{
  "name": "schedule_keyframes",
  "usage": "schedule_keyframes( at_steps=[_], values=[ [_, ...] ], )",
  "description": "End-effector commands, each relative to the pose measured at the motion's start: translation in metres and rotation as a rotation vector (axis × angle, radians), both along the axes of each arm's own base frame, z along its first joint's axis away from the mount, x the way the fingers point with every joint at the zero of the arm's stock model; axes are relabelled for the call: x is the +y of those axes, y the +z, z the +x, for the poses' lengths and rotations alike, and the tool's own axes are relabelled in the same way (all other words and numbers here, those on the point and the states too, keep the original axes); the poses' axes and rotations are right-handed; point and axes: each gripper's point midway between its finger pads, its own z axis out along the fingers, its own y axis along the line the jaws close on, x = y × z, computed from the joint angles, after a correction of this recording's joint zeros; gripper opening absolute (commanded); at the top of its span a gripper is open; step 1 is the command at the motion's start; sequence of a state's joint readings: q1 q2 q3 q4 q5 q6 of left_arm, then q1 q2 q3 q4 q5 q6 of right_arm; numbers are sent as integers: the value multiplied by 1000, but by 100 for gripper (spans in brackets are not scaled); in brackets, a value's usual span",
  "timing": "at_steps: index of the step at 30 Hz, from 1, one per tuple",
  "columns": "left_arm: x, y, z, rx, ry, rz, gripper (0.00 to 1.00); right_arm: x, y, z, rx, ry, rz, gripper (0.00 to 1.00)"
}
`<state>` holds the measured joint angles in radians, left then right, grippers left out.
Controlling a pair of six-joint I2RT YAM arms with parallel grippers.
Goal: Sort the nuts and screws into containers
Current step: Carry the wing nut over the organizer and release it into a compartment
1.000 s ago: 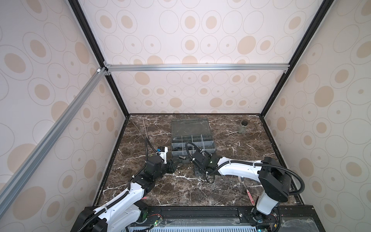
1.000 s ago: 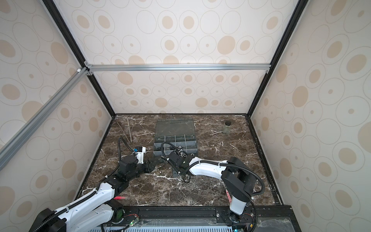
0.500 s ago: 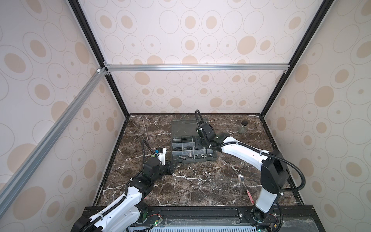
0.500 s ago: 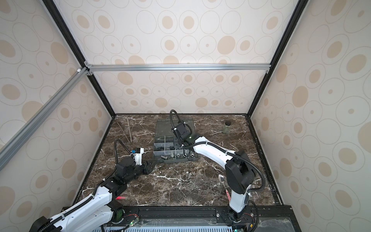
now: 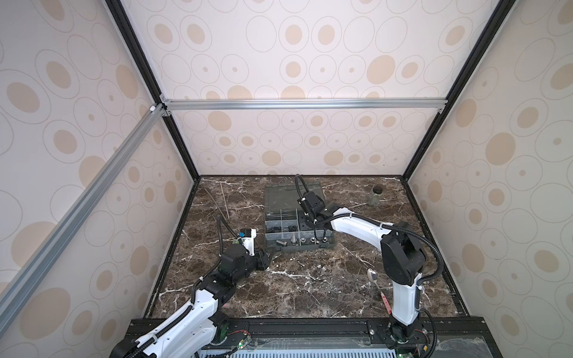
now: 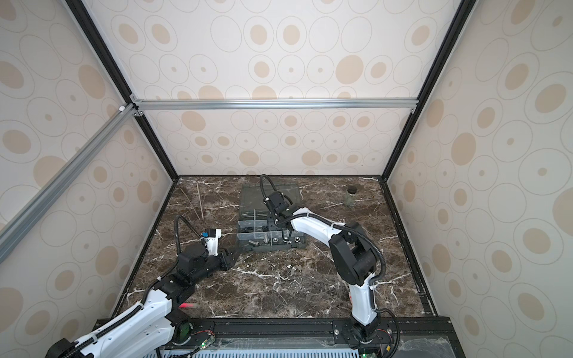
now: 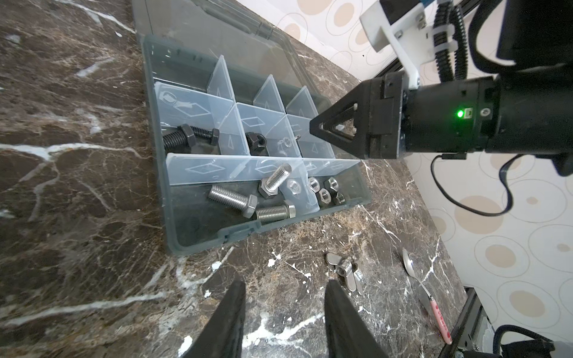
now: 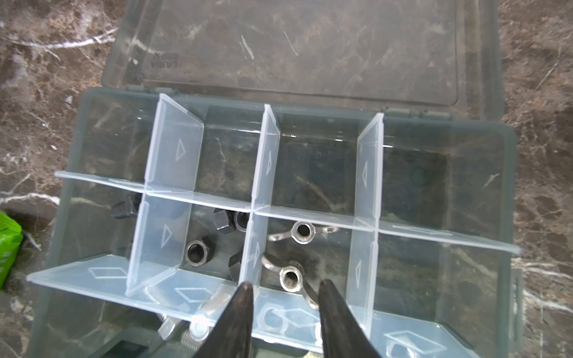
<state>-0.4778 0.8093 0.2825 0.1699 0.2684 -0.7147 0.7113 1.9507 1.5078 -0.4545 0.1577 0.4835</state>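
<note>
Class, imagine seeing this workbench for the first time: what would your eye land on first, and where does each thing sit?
First, the grey organizer box in the middle of the marble table, lid folded flat behind it, silver screws in a front compartment. Next, the right gripper, jaws open above the middle compartment holding two wing nuts. Then the loose wing nuts on the table in front of the box, near a spoon.

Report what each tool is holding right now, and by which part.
Nothing is held. The left tool is open over the table; the right tool is open above a wing nut lying in the organizer box.
</note>
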Motion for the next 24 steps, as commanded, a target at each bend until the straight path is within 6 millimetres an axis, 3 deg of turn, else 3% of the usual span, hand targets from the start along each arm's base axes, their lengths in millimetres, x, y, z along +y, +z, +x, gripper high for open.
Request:
schedule_keyframes(
  at_steps=[1, 10, 17, 24],
  values=[
    [-2, 3, 2, -4, -12, -4, 43, -8, 36, 0, -58, -7, 24, 39],
    [-10, 13, 7, -40, -61, 27, 43, -30, 52, -27, -81, -32, 70, 40],
    [-14, 21, 13, -69, -104, 93, 43, -70, 64, -51, -125, -87, 38, 41],
    [-21, 26, 16, -86, -130, 104, 42, -113, 55, -82, -131, -188, 29, 41]
  ],
)
